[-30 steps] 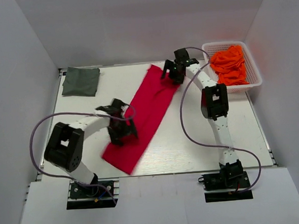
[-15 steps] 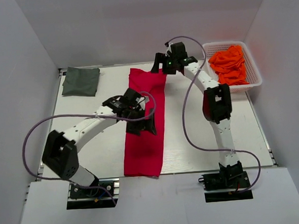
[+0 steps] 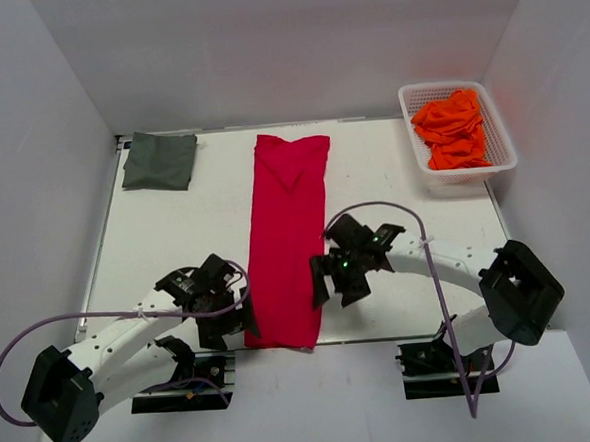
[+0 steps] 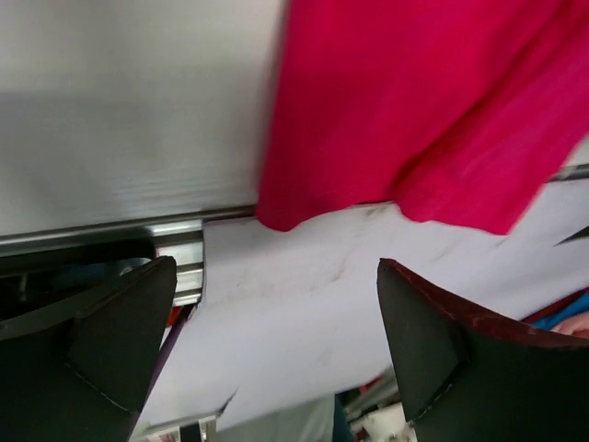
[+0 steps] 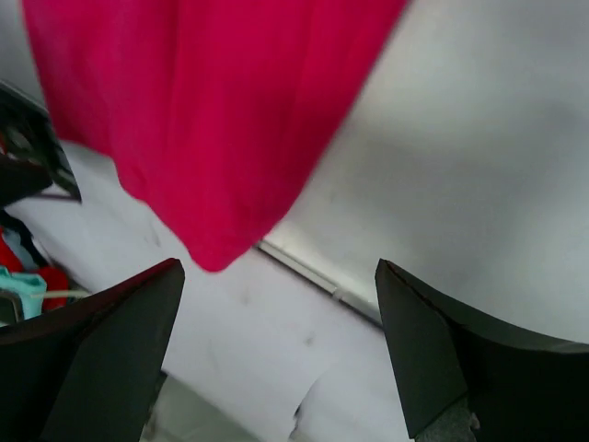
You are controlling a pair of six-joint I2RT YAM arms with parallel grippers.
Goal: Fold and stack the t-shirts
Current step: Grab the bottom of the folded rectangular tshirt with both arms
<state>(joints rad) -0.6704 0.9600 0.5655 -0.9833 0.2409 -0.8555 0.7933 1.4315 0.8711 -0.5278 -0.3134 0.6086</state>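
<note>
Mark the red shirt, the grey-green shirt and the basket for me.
red shirt [image 3: 286,242], top view, middle of the long folded strip.
grey-green shirt [image 3: 159,160], top view, centre of the folded square.
basket [image 3: 470,174], top view, its near wall.

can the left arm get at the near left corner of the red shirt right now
Probably yes: the left gripper hangs open right by that corner of the red t-shirt, and nothing lies between them.
</note>
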